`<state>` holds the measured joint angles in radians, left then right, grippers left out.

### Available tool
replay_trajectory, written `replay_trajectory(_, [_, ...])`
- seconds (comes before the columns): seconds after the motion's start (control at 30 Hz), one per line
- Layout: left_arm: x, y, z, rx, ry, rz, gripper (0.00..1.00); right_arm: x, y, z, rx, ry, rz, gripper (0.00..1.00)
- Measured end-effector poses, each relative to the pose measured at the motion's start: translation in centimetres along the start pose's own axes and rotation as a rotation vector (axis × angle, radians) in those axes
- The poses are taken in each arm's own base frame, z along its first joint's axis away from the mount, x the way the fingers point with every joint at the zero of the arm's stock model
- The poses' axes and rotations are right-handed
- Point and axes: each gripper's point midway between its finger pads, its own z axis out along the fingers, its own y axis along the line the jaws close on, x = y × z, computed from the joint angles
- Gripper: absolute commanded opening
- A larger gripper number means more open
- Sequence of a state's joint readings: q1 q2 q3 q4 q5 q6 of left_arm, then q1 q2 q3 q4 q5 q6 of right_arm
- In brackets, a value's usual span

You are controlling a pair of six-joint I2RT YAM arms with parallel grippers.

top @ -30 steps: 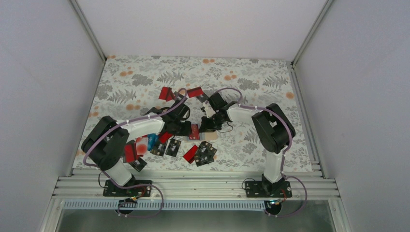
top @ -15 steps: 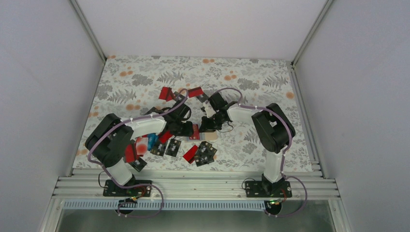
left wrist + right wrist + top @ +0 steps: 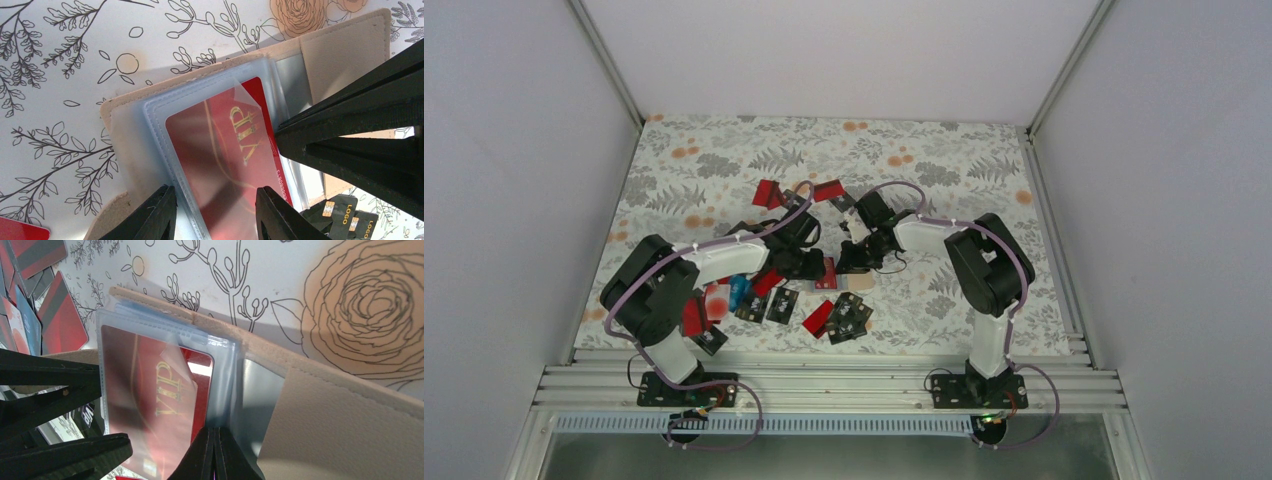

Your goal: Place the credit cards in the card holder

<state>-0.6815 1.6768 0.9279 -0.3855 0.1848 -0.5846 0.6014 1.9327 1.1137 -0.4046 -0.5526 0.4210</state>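
So the left arm (image 3: 714,262) has swung in slightly. The left claw (image 3: 215,189) sits half apart over a glossy red VIP card (image 3: 225,150), grip unclear. The right claw (image 3: 215,432) is pinched together on the clear sleeve of the opened tan card holder (image 3: 345,45), which lies on the floral tablecloth (image 3: 944,160).

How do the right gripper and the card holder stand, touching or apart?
Touching. The right wrist view shows the right gripper shut, pinching a clear sleeve of the card holder.

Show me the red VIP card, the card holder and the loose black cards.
red VIP card (image 3: 215,155), left wrist view, its red face left of the lettering.
card holder (image 3: 345,50), left wrist view, its tan outer flap.
black cards (image 3: 342,216), left wrist view, the logo card at bottom right.
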Motion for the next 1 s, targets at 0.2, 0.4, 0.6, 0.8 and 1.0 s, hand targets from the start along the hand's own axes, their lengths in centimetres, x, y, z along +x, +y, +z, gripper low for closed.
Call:
replay_trajectory(0.2, [0.0, -0.1, 0.0, 0.004, 0.002, 0.0, 0.42, 0.0, 0.0, 0.0, -0.002, 0.001, 0.0, 0.04])
replay_trajectory(0.4, [0.0, -0.5, 0.0, 0.027, 0.005, 0.001, 0.42, 0.0, 0.0, 0.0, -0.005, 0.003, 0.001, 0.04])
replay_trajectory(0.6, [0.1, -0.8, 0.0, 0.042, 0.011, 0.0, 0.42, 0.1, 0.1, 0.1, -0.012, 0.007, 0.001, 0.04])
replay_trajectory(0.8, [0.0, -1.3, -0.1, 0.063, 0.015, 0.001, 0.41, 0.1, 0.1, 0.1, -0.012, 0.008, 0.001, 0.04])
replay_trajectory(1.0, [-0.8, -2.4, -0.6, 0.097, 0.002, 0.005, 0.4, 0.1, 0.1, 0.0, -0.005, 0.009, 0.003, 0.04])
